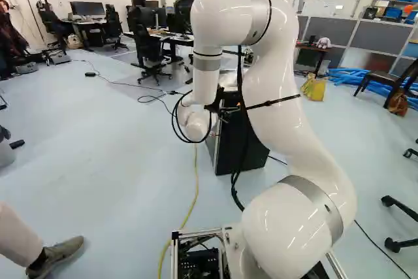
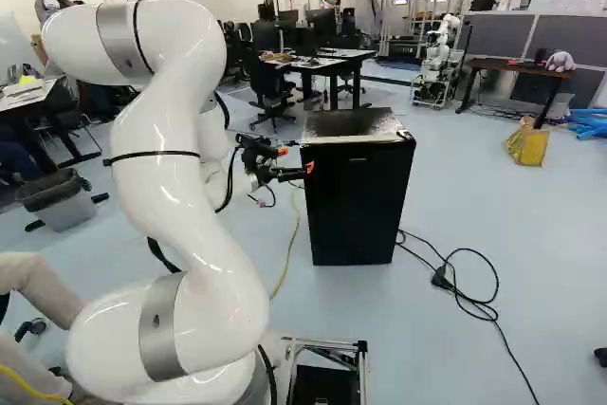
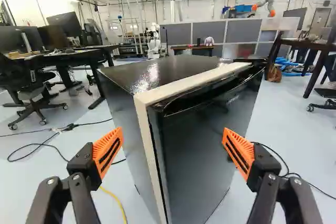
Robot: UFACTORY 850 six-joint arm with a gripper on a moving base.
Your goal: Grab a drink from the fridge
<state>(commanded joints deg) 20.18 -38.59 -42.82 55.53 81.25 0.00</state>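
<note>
In the right base view my gripper [image 2: 286, 166] is just left of the black fridge [image 2: 357, 201], near its upper part. The wrist view shows the gripper [image 3: 172, 153] open, orange pads wide apart with nothing gripped. The fridge [image 3: 205, 156] stands ahead of and between the fingers, seen from a corner, with a pale strip along the edge of its door and a recess at the door's top. Its door looks closed. In the left base view the arm hides much of the fridge. No drink is in sight.
A yellow cable [image 1: 195, 187] and a black cable [image 2: 465, 277] lie on the floor. A person's leg and shoe [image 1: 57, 256] are close at the left of the base. Another robot [image 2: 438, 64] stands far back. Desks, office chairs and a yellow bag [image 2: 527, 144] stand beyond.
</note>
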